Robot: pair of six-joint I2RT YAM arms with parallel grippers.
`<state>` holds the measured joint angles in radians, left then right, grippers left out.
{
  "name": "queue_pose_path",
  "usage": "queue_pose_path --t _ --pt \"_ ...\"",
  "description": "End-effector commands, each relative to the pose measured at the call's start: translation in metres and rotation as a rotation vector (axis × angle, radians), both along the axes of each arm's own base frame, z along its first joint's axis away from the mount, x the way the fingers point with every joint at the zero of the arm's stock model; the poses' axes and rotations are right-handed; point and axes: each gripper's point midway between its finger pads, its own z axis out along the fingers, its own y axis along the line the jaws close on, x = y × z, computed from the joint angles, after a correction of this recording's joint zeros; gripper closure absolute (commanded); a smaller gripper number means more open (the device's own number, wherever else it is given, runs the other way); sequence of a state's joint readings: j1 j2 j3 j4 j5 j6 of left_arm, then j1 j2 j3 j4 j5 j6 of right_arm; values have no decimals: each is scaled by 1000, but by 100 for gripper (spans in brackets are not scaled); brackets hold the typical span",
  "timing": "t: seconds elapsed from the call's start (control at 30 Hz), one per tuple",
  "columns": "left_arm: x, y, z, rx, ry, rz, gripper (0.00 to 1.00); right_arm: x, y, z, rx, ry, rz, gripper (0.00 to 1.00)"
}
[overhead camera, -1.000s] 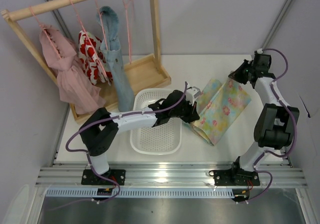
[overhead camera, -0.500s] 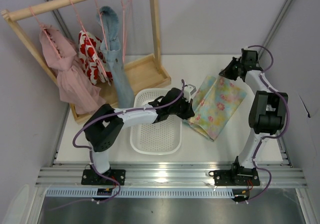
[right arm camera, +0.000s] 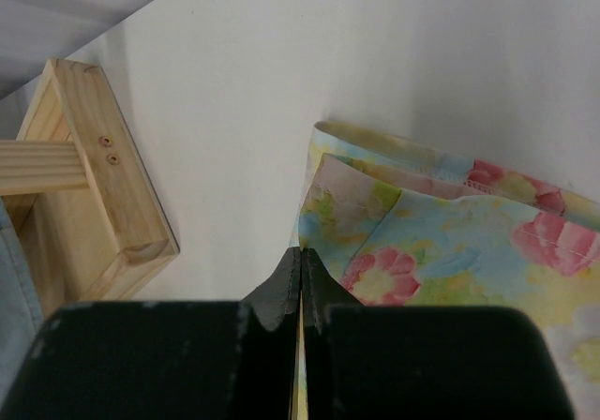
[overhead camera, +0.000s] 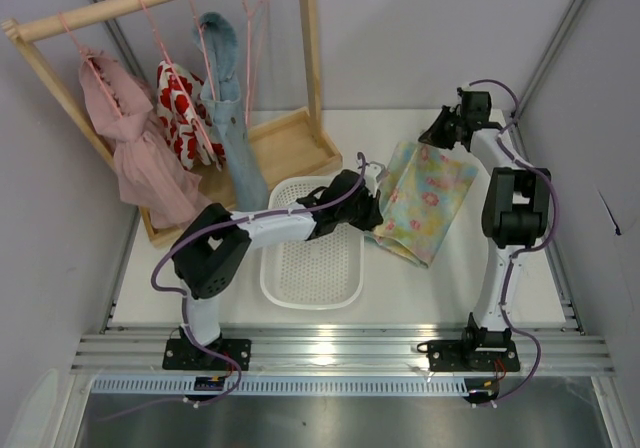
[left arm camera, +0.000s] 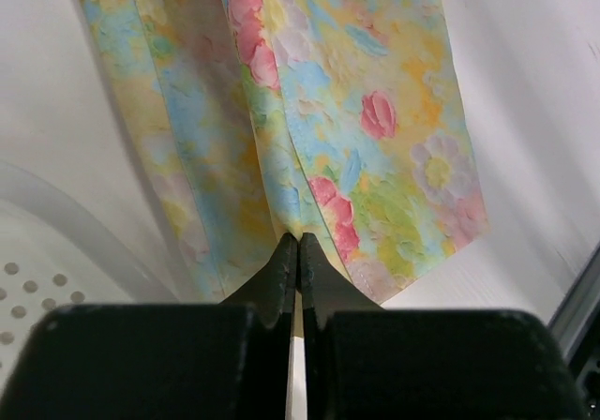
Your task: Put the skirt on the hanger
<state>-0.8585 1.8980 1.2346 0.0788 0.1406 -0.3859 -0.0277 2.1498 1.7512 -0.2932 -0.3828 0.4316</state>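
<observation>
Pale yellow-and-turquoise cloth.

Top view: the skirt [overhead camera: 428, 196] lies flat on the table [overhead camera: 520, 298], at 3 o'clock of the white basket [overhead camera: 310, 283]. The left hand [overhead camera: 372, 211] is at its 9 o'clock edge and the right hand [overhead camera: 432, 135] at its 12 o'clock corner. A bare pink hanger [overhead camera: 247, 68] hangs on the wooden rack [overhead camera: 150, 0], at 10 o'clock of the table, well apart from the skirt.

Left wrist view: the left hand [left arm camera: 298, 247] is pinched tight on a fold of the skirt [left arm camera: 366, 111], with the basket rim [left arm camera: 56, 214] at 8 o'clock.

Right wrist view: the right hand [right arm camera: 301, 262] is clamped on the skirt's [right arm camera: 441, 251] hemmed corner, with cloth showing between the fingers. The rack's base [right arm camera: 103, 176] sits at 9 o'clock.

Step, as I judge it: the skirt is gripped at two points, and the hanger is not yet fetched. The next move calls for setting the skirt fully down on the table, then releasing both pinches.
</observation>
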Motion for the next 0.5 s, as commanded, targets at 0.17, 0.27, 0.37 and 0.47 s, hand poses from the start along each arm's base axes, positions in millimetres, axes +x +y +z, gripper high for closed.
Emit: queue_pose_path --t 0.17,0.27,0.37,0.47 --pt "8 1 -4 10 38 23 100 41 0 18 -52 -115 8 100" --pt "7 -1 -4 7 44 7 100 39 -12 25 -92 -119 -42 100" --pt "8 -5 3 -8 38 -4 100 34 -26 46 -106 -158 -74 100" --pt "2 -12 7 -19 32 -29 100 22 -37 47 -106 -151 -95 100"
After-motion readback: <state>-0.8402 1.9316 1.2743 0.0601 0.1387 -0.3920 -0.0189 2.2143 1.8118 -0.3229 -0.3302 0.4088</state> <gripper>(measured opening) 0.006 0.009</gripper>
